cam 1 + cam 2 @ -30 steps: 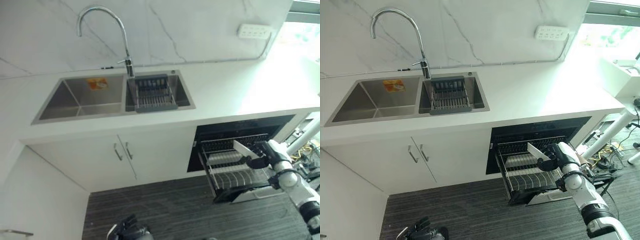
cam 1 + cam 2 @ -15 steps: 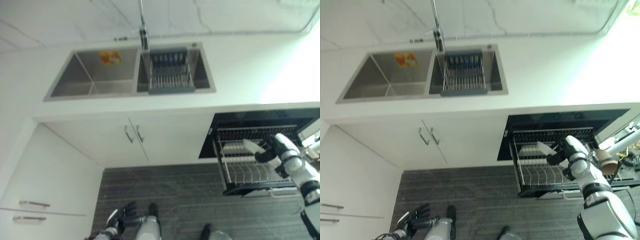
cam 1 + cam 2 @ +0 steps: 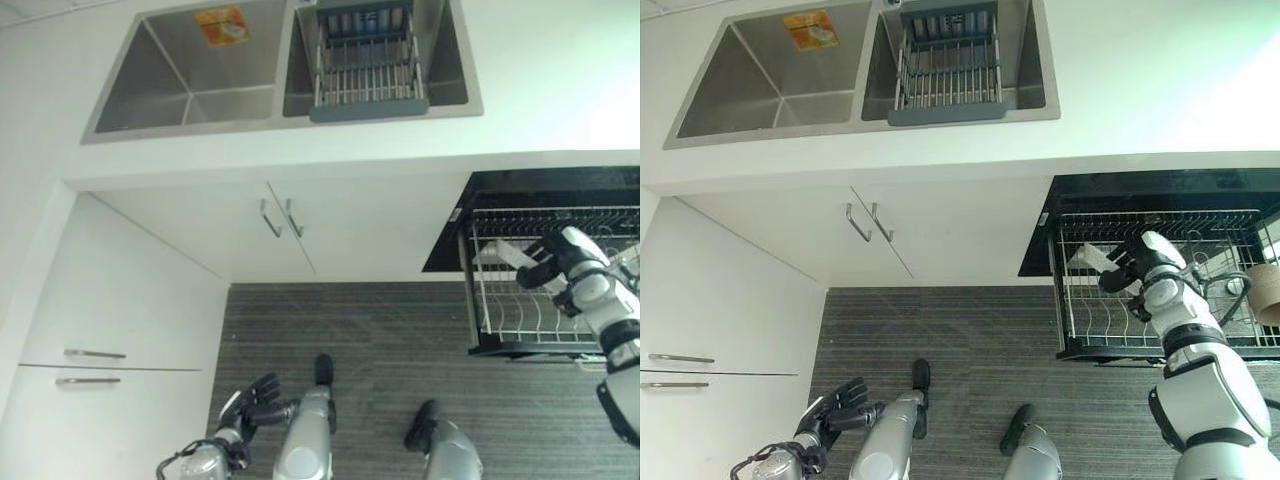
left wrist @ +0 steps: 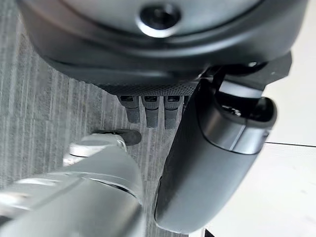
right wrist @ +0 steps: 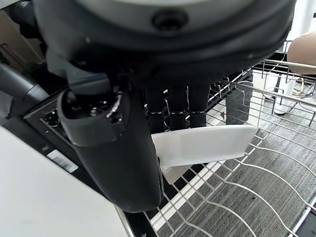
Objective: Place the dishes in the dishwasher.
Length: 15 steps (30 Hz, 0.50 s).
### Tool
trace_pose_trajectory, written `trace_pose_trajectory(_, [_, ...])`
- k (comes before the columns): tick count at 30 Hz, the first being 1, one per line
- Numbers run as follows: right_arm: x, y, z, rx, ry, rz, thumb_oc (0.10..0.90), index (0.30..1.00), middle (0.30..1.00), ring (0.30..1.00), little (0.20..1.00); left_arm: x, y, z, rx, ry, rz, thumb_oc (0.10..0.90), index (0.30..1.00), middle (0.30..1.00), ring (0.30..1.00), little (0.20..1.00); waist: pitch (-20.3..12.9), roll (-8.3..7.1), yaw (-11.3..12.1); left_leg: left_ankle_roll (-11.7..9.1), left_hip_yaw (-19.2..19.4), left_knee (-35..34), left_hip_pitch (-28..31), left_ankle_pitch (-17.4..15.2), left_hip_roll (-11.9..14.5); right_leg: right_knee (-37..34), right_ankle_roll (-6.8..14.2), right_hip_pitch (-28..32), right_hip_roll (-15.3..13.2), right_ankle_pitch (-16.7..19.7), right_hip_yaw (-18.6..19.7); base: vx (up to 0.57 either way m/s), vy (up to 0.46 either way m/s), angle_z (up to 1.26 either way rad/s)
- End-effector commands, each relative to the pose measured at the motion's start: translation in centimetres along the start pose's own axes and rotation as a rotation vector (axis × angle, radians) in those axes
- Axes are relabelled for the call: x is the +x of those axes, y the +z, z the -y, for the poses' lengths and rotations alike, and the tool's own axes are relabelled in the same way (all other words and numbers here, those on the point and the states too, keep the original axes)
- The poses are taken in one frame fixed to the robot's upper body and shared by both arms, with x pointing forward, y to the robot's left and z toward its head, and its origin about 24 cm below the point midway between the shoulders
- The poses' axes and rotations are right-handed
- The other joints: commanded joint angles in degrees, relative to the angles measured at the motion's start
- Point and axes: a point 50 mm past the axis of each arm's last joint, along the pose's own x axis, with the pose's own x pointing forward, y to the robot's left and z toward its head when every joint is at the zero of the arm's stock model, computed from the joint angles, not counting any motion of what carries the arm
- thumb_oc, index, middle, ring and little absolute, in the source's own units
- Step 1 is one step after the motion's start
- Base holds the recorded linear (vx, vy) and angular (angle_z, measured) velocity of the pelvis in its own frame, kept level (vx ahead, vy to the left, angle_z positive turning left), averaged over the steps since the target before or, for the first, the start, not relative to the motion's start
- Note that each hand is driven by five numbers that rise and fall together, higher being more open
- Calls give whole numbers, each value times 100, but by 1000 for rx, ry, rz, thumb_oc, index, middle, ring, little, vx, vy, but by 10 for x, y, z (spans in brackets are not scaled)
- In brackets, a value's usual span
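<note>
Loading step: right hand (image 3: 1137, 262) pinches white plate (image 5: 202, 144) over dishwasher rack (image 3: 1240, 340) (left hand (image 3: 250, 401) idle, relaxed). Next: lower plate between tines, release.

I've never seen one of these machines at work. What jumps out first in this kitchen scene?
The eye goes first to the right hand, which pinches a flat white dish over the pulled-out wire rack of the dishwasher under the counter. Up on the counter, a steel double sink holds a drain basket. The left hand hangs idle near the striped floor.
</note>
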Motion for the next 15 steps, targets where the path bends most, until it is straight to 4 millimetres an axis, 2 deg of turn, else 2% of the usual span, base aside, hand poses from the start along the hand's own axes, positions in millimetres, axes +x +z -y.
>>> trace_pose_trajectory(1, [0, 14, 59, -48, -174, 20, 725, 787, 787, 787, 787, -2, 21, -13, 47, 14, 77, 800, 900, 900, 900, 900, -206, -199, 38, -309, -28, 1014, 186, -1243, 232, -830, 391, 244, -68, 536, 290, -29, 31, 4])
trace_pose_trajectory(2, [0, 13, 59, -56, -167, 9, 800, 900, 900, 900, 900, -2, 20, -12, 47, 13, 76, 800, 900, 900, 900, 900, -214, -199, 36, -311, -19, 1014, 186, -1247, 234, -830, 393, 243, -81, 536, 284, -23, 40, 2])
trace_pose_trajectory(4, [-1, 7, 57, -59, -152, -18, 800, 900, 900, 900, 900, -2, 19, -11, 45, 12, 73, 800, 900, 900, 900, 900, -232, -199, 31, -311, 1, 1014, 195, -1253, 224, -830, 402, 247, -104, 542, 279, -11, 50, 0])
trace_pose_trajectory(7, [-2, -4, 56, 25, -109, -57, 800, 900, 900, 900, 900, -3, 16, -12, 34, 21, 55, 800, 900, 900, 900, 900, -267, -212, 19, -305, 36, 1014, 247, -1278, 215, -830, 427, 271, -164, 571, 256, -3, 50, 3])
trace_pose_trajectory(15, [-4, -7, 67, 94, -117, -75, 800, 900, 900, 900, 900, -3, 12, -14, 38, 20, 35, 800, 900, 900, 900, 900, -290, -227, -27, -267, 166, 1014, 322, -1326, 205, -830, 482, 306, -260, 617, 222, -6, 46, 0])
